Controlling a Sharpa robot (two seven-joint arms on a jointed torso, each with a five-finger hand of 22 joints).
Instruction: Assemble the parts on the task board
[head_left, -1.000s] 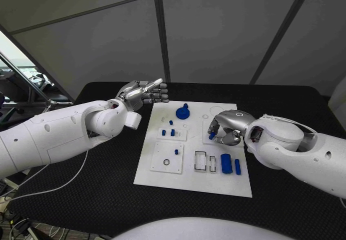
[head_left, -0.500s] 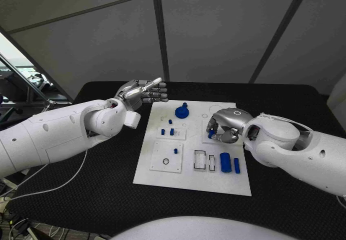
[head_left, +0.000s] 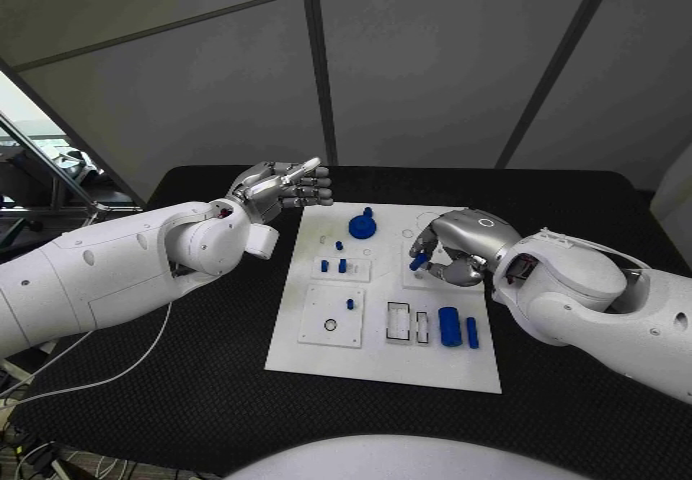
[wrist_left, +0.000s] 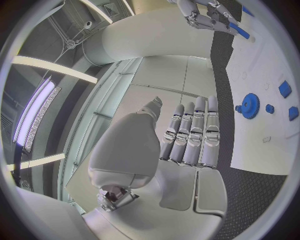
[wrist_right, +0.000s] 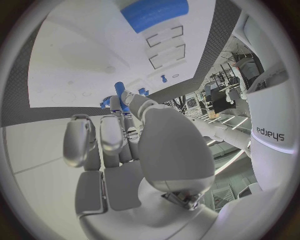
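Note:
The white task board (head_left: 378, 352) lies in the middle of the black table. My right hand (head_left: 450, 245) hovers over the board's far right part and pinches a small blue peg (head_left: 418, 262) between thumb and a finger; the peg (wrist_right: 120, 95) sticks out past the fingertips in the right wrist view. My left hand (head_left: 281, 185) is raised off the board's far left corner, fingers stretched out, holding nothing. The left wrist view shows those straight fingers (wrist_left: 190, 135), with the right hand (wrist_left: 209, 17) and its peg (wrist_left: 242, 33) beyond them.
A blue gear (head_left: 365, 225) stands at the board's far edge. Small blue pegs (head_left: 335, 266) sit in a left block. Two blue cylinders (head_left: 450, 327) lie beside rectangular slots (head_left: 401, 322) near the front right. Black table (head_left: 216, 340) surrounds the board.
My right hand has lifted a little and shifted toward the board's far side, the blue peg still pinched. The left hand has stayed in place.

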